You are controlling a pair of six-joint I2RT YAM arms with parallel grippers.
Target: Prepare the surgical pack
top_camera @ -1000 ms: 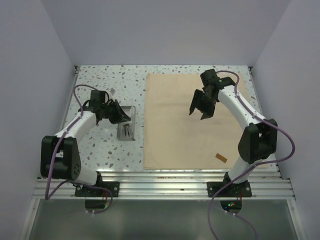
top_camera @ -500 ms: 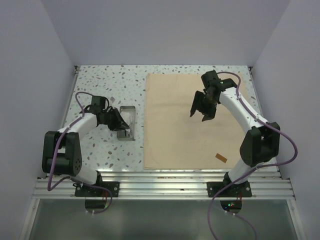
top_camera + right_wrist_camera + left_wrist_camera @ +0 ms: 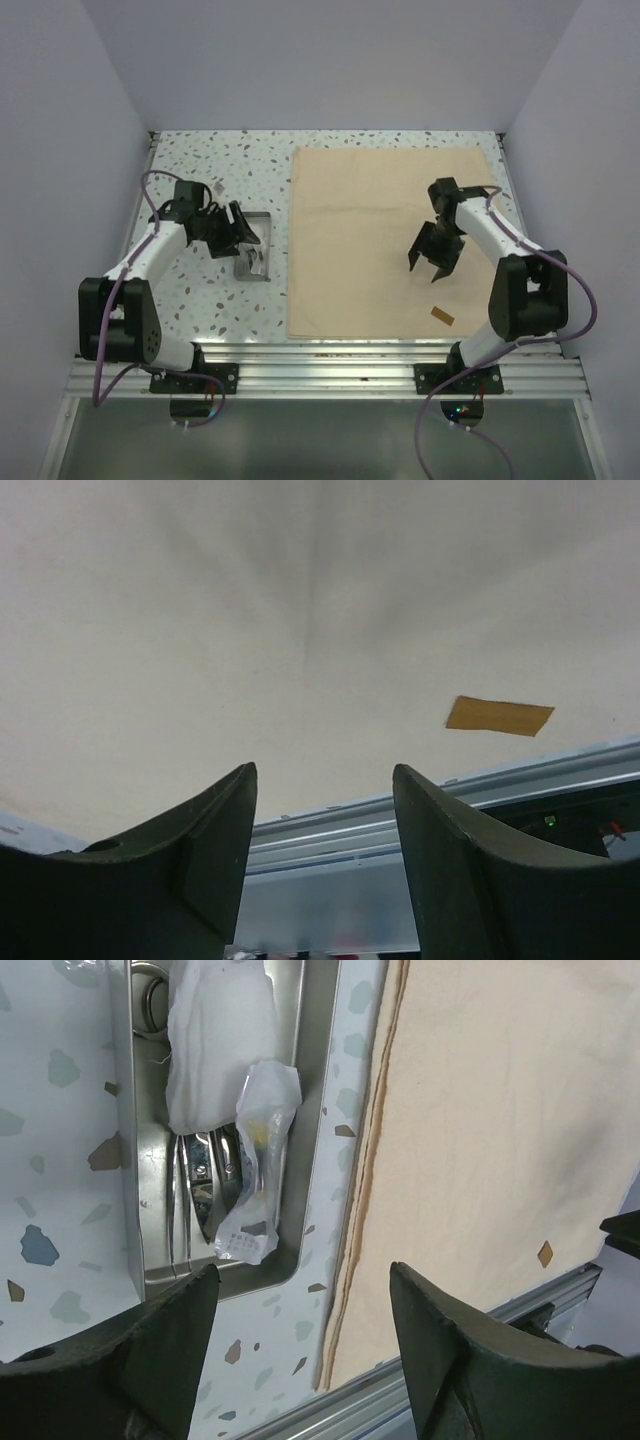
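The tan cloth sheet (image 3: 380,230) lies flat on the right half of the table. Left of it stands the grey metal tray (image 3: 262,218). In the left wrist view the tray (image 3: 318,1110) holds white gauze (image 3: 215,1040), a small white packet (image 3: 255,1160), thin forceps (image 3: 187,1222) and a scissors ring handle (image 3: 150,988) partly under the gauze. My left gripper (image 3: 245,232) hangs open just above the tray's near end, fingertips (image 3: 305,1280) apart with nothing between them. My right gripper (image 3: 425,270) is open and empty over the cloth (image 3: 300,610) near its front right.
A small brown tag (image 3: 441,315) lies on the cloth's near right corner, seen ahead of the right gripper as the tag (image 3: 498,715). An aluminium rail (image 3: 320,365) runs along the table's near edge. Walls close in on the left, right and back.
My left gripper went from shut at the tray to wide open, with the packet now lying in the tray. The right arm swung toward the near right of the cloth.
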